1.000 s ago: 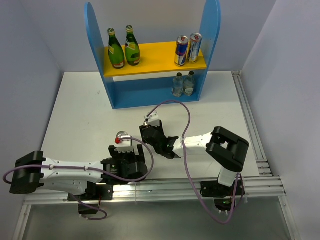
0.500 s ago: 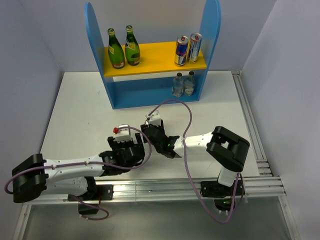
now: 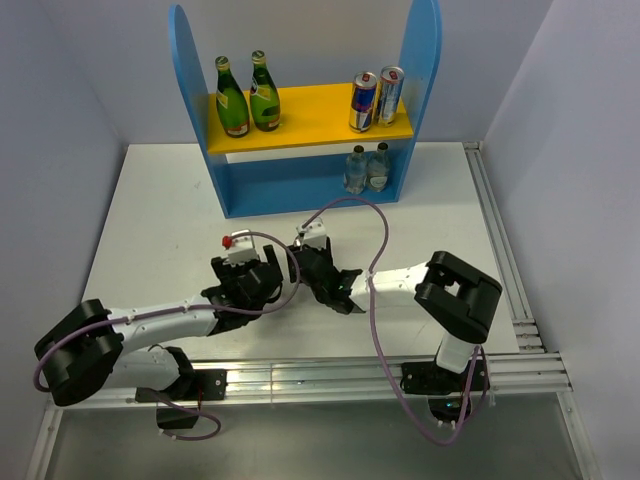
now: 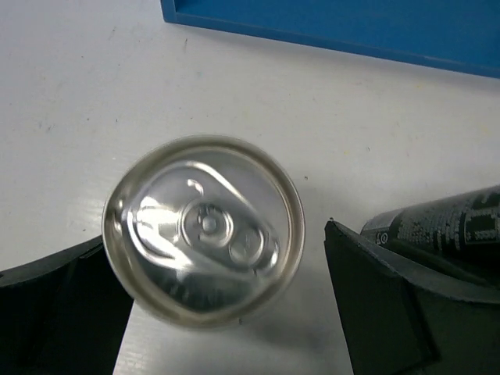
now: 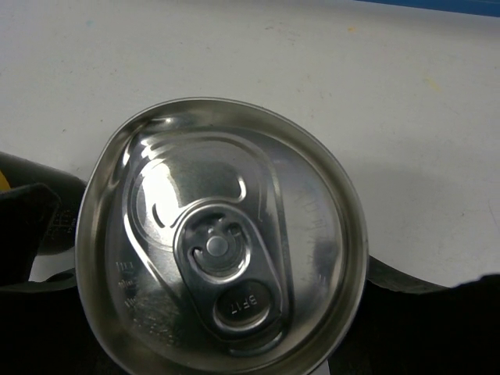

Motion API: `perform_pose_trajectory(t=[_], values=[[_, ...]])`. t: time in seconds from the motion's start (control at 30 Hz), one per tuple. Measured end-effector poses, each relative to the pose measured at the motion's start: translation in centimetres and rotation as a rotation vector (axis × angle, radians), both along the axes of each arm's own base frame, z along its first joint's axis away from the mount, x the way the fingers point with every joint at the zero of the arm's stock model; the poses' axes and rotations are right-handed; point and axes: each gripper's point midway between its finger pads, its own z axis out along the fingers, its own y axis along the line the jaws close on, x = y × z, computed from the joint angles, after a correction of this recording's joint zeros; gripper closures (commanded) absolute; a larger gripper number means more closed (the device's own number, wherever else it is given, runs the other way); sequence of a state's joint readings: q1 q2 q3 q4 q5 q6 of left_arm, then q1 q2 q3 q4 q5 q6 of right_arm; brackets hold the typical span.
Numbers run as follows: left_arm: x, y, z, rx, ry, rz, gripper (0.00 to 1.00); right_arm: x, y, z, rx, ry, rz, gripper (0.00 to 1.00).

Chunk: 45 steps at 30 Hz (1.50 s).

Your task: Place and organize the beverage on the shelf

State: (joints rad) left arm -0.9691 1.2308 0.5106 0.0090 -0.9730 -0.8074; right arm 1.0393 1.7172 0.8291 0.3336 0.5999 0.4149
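The shelf (image 3: 300,190) stands at the back with its yellow upper board (image 3: 310,118). My left gripper (image 3: 255,290) points forward and slightly down at mid-table, open. In the left wrist view an upright silver-topped can (image 4: 203,230) stands on the table between its fingers (image 4: 375,297), close to the left one, with a gap on the right. My right gripper (image 3: 322,282), just to the right, is shut on another can (image 5: 223,234), whose top fills the right wrist view. A dark printed can body (image 4: 449,226) shows behind the left gripper's right finger. Both cans are hidden in the top view.
On the yellow board stand two green bottles (image 3: 248,95) at the left and two cans (image 3: 375,100) at the right. Two clear bottles (image 3: 367,168) stand on the lower level at the right. The shelf's blue base (image 4: 351,23) lies just beyond the grippers. Rails (image 3: 500,260) edge the table.
My left arm has swung forward, ending beside the right gripper with its jaws still open. The right gripper has barely shifted and keeps its hold.
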Motion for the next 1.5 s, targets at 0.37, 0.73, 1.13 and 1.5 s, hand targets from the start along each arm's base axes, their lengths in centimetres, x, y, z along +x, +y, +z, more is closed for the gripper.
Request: perform_pose_trajectory(t=[0.37, 0.73, 1.13, 1.5], values=[[2.9, 1.6, -2.2, 0.039, 0.028, 0.058, 0.33, 0.8, -0.6, 0.0, 0.017, 0.004, -0.024, 1.0], [4.9, 0.7, -1.7, 0.091, 0.026, 0.04, 1.0, 1.1, -1.0, -0.1, 0.023, 0.002, -0.038, 1.0], [13.6, 1.5, 2.3, 0.07, -0.043, 0.115, 1.0, 0.6, -2.1, -0.1, 0.031, 0.004, -0.052, 1.0], [21.4, 5.1, 1.6, 0.073, -0.045, 0.204, 1.0, 0.6, -2.3, -0.1, 0.043, 0.001, -0.059, 1.0]])
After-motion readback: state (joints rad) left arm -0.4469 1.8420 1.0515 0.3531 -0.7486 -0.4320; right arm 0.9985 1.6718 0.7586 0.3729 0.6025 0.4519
